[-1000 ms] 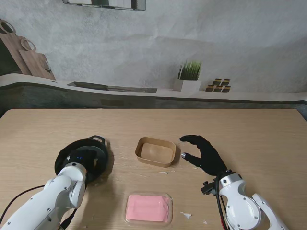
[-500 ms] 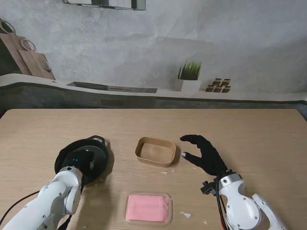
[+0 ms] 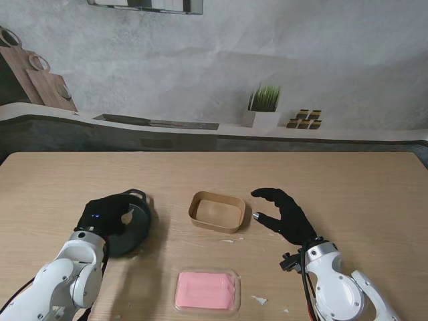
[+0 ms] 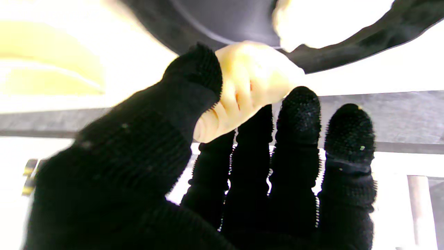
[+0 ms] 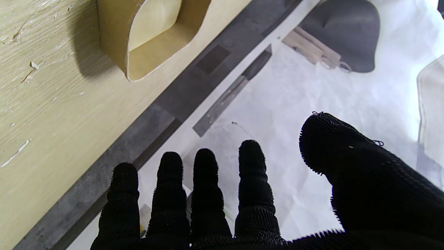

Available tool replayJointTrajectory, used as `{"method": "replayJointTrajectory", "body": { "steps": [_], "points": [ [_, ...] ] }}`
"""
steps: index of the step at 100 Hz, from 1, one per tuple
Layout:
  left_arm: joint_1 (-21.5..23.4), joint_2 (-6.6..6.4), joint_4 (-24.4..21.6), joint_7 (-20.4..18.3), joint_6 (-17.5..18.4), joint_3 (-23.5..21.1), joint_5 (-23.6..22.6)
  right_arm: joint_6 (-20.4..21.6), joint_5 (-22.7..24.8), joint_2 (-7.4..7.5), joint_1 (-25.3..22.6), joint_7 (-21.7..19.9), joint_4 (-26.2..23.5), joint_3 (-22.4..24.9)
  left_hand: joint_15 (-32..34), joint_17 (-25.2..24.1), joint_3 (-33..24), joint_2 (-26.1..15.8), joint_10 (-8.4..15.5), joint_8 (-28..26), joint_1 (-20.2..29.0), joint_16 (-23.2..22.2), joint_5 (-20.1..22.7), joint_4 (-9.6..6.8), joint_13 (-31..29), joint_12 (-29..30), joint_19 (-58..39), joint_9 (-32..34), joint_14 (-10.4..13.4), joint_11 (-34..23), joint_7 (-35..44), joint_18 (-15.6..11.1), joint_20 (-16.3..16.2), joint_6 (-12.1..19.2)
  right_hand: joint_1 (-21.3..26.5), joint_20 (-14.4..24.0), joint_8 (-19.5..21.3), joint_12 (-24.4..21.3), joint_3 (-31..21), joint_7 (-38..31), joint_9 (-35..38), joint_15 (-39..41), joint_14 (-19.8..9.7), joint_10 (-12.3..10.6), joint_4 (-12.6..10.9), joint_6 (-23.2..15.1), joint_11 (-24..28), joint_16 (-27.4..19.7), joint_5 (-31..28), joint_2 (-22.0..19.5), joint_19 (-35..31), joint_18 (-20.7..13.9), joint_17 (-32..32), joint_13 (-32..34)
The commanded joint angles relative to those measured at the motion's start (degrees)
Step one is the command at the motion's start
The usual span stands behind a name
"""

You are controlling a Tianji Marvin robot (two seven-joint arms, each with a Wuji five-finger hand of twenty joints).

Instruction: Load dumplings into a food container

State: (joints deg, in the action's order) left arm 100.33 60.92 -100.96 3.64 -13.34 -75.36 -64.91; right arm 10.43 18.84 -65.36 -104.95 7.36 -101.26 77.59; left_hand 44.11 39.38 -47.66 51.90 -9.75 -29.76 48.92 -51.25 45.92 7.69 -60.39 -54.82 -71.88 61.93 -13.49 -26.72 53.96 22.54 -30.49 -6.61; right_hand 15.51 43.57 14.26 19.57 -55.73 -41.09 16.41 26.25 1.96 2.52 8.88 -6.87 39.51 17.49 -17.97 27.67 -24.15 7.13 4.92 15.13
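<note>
Pale dumpling pinched between thumb and fingertips of left hand, over the black pan at left centre of frame. Open kraft food container at centre. Right hand just beside it on the right, fingers spread, holding nothing. Pink lidded tray at lower centre on wooden table.

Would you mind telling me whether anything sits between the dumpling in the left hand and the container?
Nothing visible does: bare table separates the left hand, holding a dumpling over the black pan, from the container.
</note>
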Motion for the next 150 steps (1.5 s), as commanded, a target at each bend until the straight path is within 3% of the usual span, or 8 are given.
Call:
{"method": "replayJointTrajectory", "body": {
  "steps": [1, 16, 39, 74, 110, 135, 143, 150],
  "points": [
    [-0.4, 0.63, -2.7, -0.9, 0.4, 0.5, 0.3, -0.1, -0.1, -0.46, -0.3, -0.7, -0.2, -0.2, -0.6, 1.2, -5.6, -0.4, -0.2, -0.4, 5.7, -1.4, 3.1, -2.08, -1.8, -2.3, 0.8, 3.4, -0.7, -1.2, 4.2, 2.0, 0.4, 4.4, -0.9, 0.9, -0.1, 0.2, 0.6, -0.2, -0.4, 0.2, -0.2, 0.0, -2.0, -1.3, 0.9, 0.5, -0.2, -0.3, -0.3, -0.7, 0.3, -0.7],
    [-2.5, 1.02, -5.7, -2.8, -1.1, 3.6, 4.7, 0.2, 0.0, -0.48, -0.4, -0.5, -0.2, -0.1, -0.9, 1.3, -5.4, -0.7, 0.3, -0.5, 5.7, -1.6, 3.0, -2.07, -1.9, -2.5, 1.0, 3.4, -0.5, -1.0, 4.1, 2.1, 0.3, 4.3, -1.0, 0.9, -0.1, 0.2, 0.6, -0.2, -0.4, 0.2, -0.2, 0.0, -2.0, -1.3, 0.9, 0.5, -0.2, -0.3, -0.2, -0.7, 0.3, -0.6],
    [-9.7, 1.88, -6.0, -6.6, -10.5, 12.7, 16.7, 0.5, 0.6, -0.48, -0.5, -0.2, 0.0, 0.1, -1.4, 1.3, -4.8, -1.2, -0.4, -0.8, 6.0, -2.2, 2.7, -2.14, -1.7, -2.9, 1.4, 3.1, -0.6, -0.6, 3.9, 1.8, 0.1, 4.0, -0.9, 0.9, -0.1, 0.2, 0.5, -0.2, -0.4, 0.3, -0.1, 0.0, -2.0, -1.1, 0.9, 0.5, -0.4, -0.2, -0.3, -0.7, 0.4, -0.7],
    [-20.3, 4.86, 0.9, -3.2, -20.1, 25.1, 28.9, 1.0, 0.7, -0.53, -0.8, 0.1, 0.1, 0.7, -1.8, 1.6, -4.4, -1.1, -0.5, -0.6, 6.4, -2.2, 3.0, -2.28, -2.1, -2.8, 1.6, 3.4, -0.9, -0.3, 3.5, 2.1, -0.2, 3.6, -0.9, 0.9, -0.1, 0.2, 0.5, -0.2, -0.4, 0.3, -0.2, 0.0, -2.0, -1.2, 0.9, 0.5, -0.2, -0.3, -0.2, -0.7, 0.3, -0.7],
    [-27.3, 9.14, 10.5, 3.6, -22.8, 31.5, 35.2, 0.6, 0.7, -0.57, -1.0, 0.2, -0.1, 0.9, -1.9, 1.0, -3.8, -1.6, -0.3, -0.4, 6.5, -2.5, 2.7, -2.14, -1.6, -2.8, 1.8, 2.9, -1.0, -0.4, 3.5, 2.0, -0.6, 3.3, -0.9, 0.9, 0.0, 0.2, 0.4, -0.2, -0.5, 0.2, -0.3, 0.0, -2.0, -1.0, 0.9, 0.5, -0.3, -0.4, -0.2, -0.8, 0.3, -0.7],
    [-28.7, 9.36, 13.4, 3.4, -22.9, 32.8, 35.3, 0.4, 0.6, -0.58, -1.0, 0.1, -0.1, 1.0, -2.1, -0.3, -3.3, -1.7, 0.3, 0.3, 6.4, -2.8, 2.3, -1.98, -0.5, -2.2, 2.0, 2.2, -0.9, -0.8, 3.8, 1.5, -1.1, 2.9, -0.8, 0.9, -0.1, 0.2, 0.4, -0.2, -0.5, 0.3, -0.2, 0.0, -2.0, -1.0, 0.9, 0.5, -0.4, -0.3, -0.3, -0.8, 0.4, -0.7],
    [-28.3, 9.18, 13.5, 3.5, -22.1, 32.4, 35.0, 0.4, 0.6, -0.57, -1.0, 0.1, 0.0, 1.0, -3.0, -4.7, -2.7, -2.1, -0.1, 2.7, 4.3, -2.7, -0.3, -1.89, 4.4, -1.4, 2.7, -1.8, -1.1, 0.5, 0.9, -0.5, -1.8, 2.0, -0.9, 0.9, -0.1, 0.2, 0.4, -0.2, -0.5, 0.3, -0.3, 0.0, -2.0, -1.0, 0.9, 0.5, -0.4, -0.4, -0.3, -0.8, 0.3, -0.7],
    [-27.6, 8.66, 13.1, 3.6, -20.4, 31.8, 33.6, 0.3, 0.6, -0.56, -0.9, 0.1, 0.0, 0.9, -3.8, -11.8, -4.9, -4.0, -1.2, 3.0, -2.5, 3.9, -2.7, -1.44, 12.5, 13.5, 4.7, -13.3, -2.2, -7.8, -7.0, -1.1, -4.0, 0.7, -0.9, 0.9, -0.1, 0.2, 0.5, -0.2, -0.5, 0.3, -0.3, 0.1, -2.0, -1.0, 1.0, 0.5, -0.3, -0.4, -0.3, -0.7, 0.3, -0.8]
  ]
}}
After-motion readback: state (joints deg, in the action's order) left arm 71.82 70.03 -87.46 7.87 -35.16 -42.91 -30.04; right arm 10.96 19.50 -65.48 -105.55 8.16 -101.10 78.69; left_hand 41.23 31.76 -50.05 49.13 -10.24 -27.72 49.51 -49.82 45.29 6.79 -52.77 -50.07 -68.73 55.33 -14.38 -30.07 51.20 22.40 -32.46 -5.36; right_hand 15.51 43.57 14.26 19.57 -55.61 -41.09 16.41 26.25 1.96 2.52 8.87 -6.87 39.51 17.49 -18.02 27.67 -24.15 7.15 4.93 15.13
